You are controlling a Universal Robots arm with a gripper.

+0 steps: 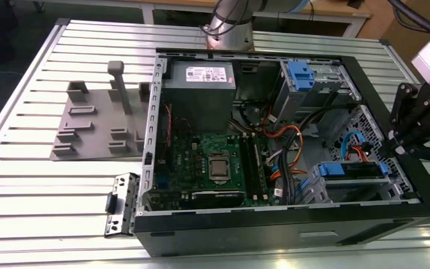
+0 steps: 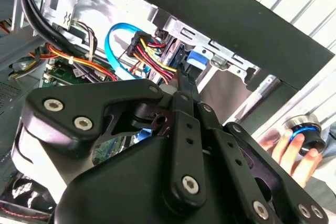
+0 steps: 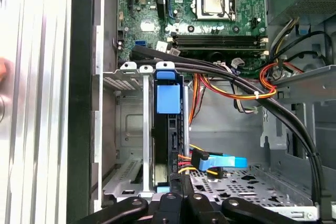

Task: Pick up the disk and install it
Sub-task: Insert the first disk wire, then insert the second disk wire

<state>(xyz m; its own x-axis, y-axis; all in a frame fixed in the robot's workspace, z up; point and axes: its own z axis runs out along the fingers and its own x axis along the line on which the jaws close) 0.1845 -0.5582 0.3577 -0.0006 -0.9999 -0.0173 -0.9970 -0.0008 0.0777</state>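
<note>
- Sitting on edge in the drive cage [image 1: 327,188] of the open computer case [image 1: 290,232], the disk [image 1: 353,170] shows in the exterior view as a dark slab with a bright blue carrier frame along its upper edge, near the exterior view's right wall of the case.
- In the first wrist view the disk [image 3: 169,145] stands between the cage's metal rails, its blue frame tab facing the motherboard [image 3: 210,14].
- The gripper [image 1: 403,150] hangs just beside the disk's end nearest the exterior view's right, over the case wall.
- In the first wrist view the gripper [image 3: 181,195] has its black fingers pressed together, their tips meeting at the disk's near end; whether they pinch the frame or merely touch it I cannot tell.
- In the second wrist view the gripper [image 2: 182,76] comes to a narrow closed point right at the blue frame [image 2: 197,59], beside a bundle of red, yellow and black power wires [image 2: 149,51] and a looping blue data cable [image 2: 113,38].
- A second blue carrier [image 1: 303,75] sits in the upper bay, well apart from the gripper.
- A grey power supply [image 1: 200,84] with a white sticker occupies the far corner of the case.
- A person's hand [image 2: 294,153] rests on a round knob [image 2: 306,132] outside the case.
- A grey fixture plate [image 1: 99,120] lies on the slatted table [image 1: 20,196], at the exterior view's left.
</note>
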